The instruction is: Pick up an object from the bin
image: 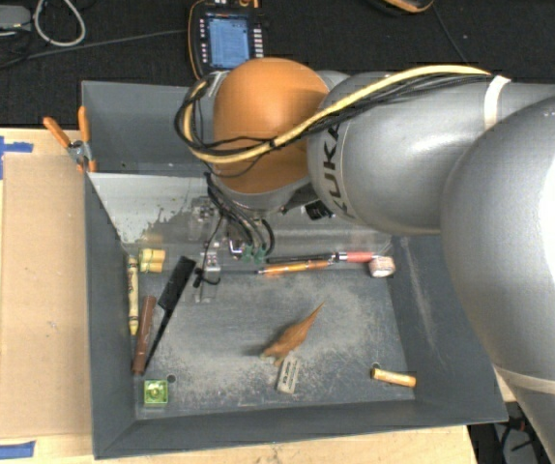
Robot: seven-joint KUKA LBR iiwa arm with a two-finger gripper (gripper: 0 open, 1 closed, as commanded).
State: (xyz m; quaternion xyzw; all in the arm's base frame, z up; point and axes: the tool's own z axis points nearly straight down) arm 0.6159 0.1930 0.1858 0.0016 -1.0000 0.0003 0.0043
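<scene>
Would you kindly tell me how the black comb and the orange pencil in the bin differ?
The black comb is broad and dark; the orange pencil is thin and bright. The comb lies steeply slanted left of the hand; the pencil lies nearly level to its right. Both are long and lie flat on the bin floor.

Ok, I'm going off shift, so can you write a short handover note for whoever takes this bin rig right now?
Gripper: low in the upper left part of the bin, beside the top end of a long black comb. I can't make out anything held.
Things: an orange pencil lies just to the gripper's right, a brown toy dinosaur is mid-floor, and a green block sits in the view's lower left corner.
Done: nothing lifted yet.
Left: grasp one thing and lift it out.
</scene>
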